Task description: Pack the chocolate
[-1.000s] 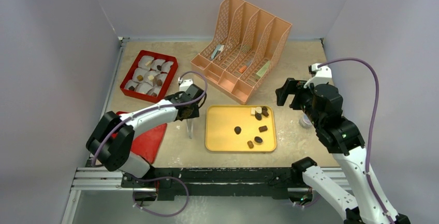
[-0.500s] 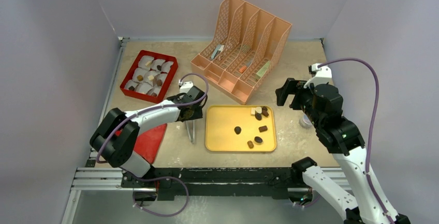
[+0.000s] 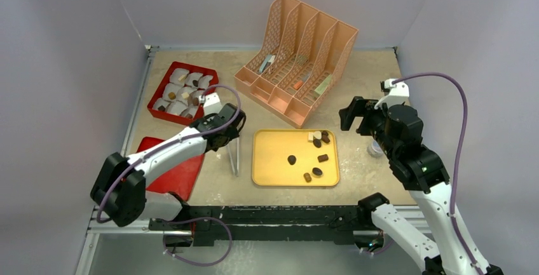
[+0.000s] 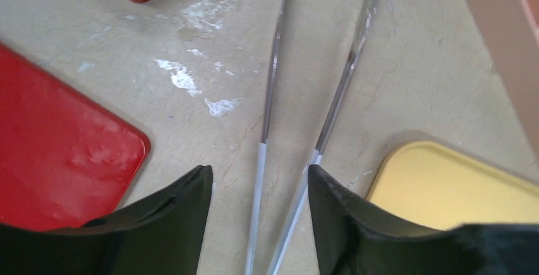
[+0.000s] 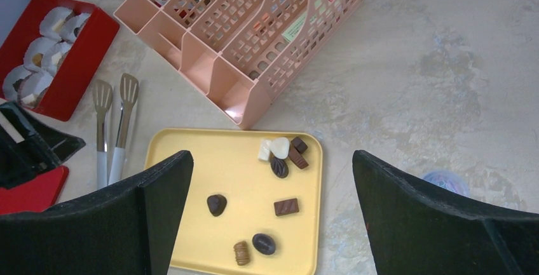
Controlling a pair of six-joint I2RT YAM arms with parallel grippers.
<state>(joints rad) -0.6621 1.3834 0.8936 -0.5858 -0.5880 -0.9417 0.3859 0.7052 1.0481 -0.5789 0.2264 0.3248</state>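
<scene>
Several chocolate pieces (image 3: 316, 140) (image 5: 279, 151), dark, caramel and cream-white, lie scattered on the yellow tray (image 3: 273, 160) (image 5: 191, 154). A red box (image 3: 183, 92) (image 5: 79, 65) of white cup liners holds a few pieces. Metal tongs (image 3: 235, 155) (image 4: 270, 103) (image 5: 111, 122) lie flat on the table just left of the tray. My left gripper (image 3: 226, 133) (image 4: 259, 172) hovers open over their white handle end, its jaws clear of both arms. High over the table right of the tray, my right gripper (image 3: 353, 119) (image 5: 272, 157) is wide open and empty.
A peach mesh file organizer (image 3: 299, 59) (image 5: 254, 40) stands behind the tray. A red lid (image 3: 181, 173) (image 4: 57, 154) lies flat at the front left, under my left arm. A small clear round item (image 3: 375, 148) (image 5: 447, 181) sits right of the tray.
My left gripper has opened and let go of the tongs, which now lie on the table. It has drawn back and left toward the red box. The right arm has not moved.
</scene>
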